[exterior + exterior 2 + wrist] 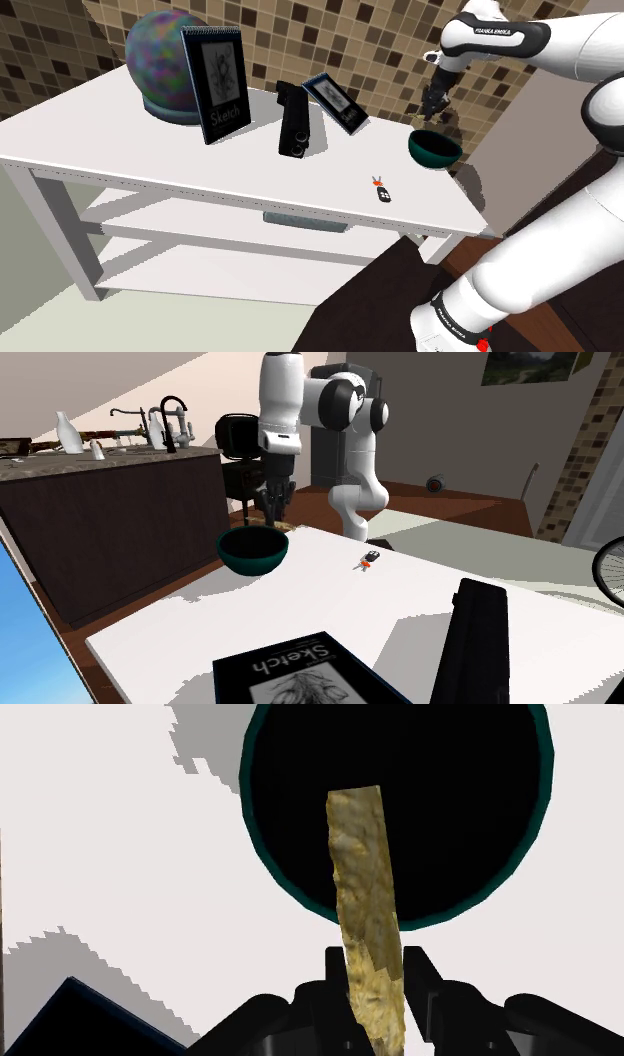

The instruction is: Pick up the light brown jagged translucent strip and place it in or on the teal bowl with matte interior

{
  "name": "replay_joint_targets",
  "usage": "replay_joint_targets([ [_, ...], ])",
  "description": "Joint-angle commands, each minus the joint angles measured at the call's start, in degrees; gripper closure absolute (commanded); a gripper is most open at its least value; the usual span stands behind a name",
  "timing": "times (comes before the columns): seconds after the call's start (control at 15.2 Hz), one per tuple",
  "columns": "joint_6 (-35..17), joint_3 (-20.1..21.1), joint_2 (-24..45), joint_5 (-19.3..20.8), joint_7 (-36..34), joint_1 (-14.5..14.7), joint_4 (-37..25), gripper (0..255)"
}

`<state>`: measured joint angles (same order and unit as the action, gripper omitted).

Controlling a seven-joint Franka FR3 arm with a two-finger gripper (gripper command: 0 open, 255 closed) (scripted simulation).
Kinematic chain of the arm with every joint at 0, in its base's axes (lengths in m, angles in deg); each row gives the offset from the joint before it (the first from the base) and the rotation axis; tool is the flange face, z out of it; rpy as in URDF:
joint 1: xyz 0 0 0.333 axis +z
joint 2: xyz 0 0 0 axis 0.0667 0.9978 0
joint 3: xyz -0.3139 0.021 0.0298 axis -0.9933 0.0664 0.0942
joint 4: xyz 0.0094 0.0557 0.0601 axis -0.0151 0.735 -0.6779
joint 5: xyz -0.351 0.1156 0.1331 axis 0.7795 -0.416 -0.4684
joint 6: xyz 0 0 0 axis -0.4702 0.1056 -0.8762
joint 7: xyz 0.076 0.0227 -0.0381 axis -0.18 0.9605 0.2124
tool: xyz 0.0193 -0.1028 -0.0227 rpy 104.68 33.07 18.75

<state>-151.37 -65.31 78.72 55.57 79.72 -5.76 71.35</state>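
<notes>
White tabletop (200, 165), backed by a brown mosaic-tile wall, is serving as the work surface. The black two-finger gripper (378, 969) is hanging above the teal bowl (434, 158) and is clamping the light brown jagged strip (365, 874) between its fingers (420, 974), close to one end of the strip. The jaws are standing apart only by the thickness of the strip. The free length of the strip is projecting straight out beyond the fingertips. In the wrist view its far end is lying over the bowl's dark interior, while its middle portion is crossing the teal rim. Whether the tip is touching the bowl cannot be told. Judging by its thin, rough-edged, ribbon-like form, the strip is likely handling as a very light piece. It is keeping a nearly straight line, which is suggesting some stiffness. The jagged edges may be brittle, so grip force is best kept low. The flat faces near one end are offering the most secure hold. A small key fob (380, 190) is resting on the table off to one side of the hand, apart from the bowl.
</notes>
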Motion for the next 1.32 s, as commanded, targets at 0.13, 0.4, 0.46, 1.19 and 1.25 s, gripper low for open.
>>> replay_joint_targets([
  [0.13, -0.75, -2.90, -1.80, 0.75, 5.13, -2.39, 1.75, 255],
  [0.4, -1.95, -5.34, -2.47, 1.12, 9.15, -4.22, 3.02, 255],
  [0.46, -2.72, -5.37, -2.51, 1.17, 9.06, -4.24, 3.83, 255],
  [1.19, -11.13, -5.84, -2.07, 1.42, 8.38, -4.50, 11.86, 255],
  [1.25, -11.84, -5.89, -1.95, 1.42, 8.35, -4.52, 12.46, 255],
])
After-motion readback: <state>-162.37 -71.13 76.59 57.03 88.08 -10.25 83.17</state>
